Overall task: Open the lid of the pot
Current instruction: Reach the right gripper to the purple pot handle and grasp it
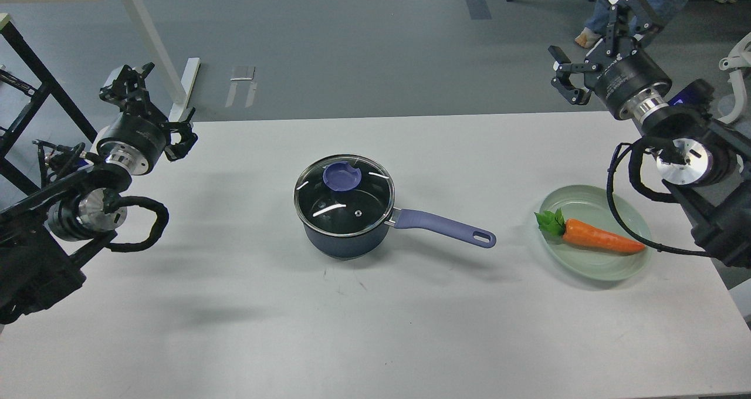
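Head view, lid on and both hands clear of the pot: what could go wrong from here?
1. The round clear glass lid offers only its small blue-purple knob; an off-centre pinch could slip.
2. The small dark navy saucepan stands unheld, so lifting may drag or tip it, with the long handle as a lever.
3. The right hand must start from far away, passing the pale green plate.

Pot (343, 234) at bench (234, 328) centre, lid (343, 196) on top, closed. Pot handle (446, 227) points right, toward plate (610, 267). Plate near right bench edge, well apart from pot; carrot (601, 240) on plate, leaves toward pot. Left pincer (154, 102) above far-left bench corner; right pincer (592, 47) beyond far-right edge. Both well apart from pot.
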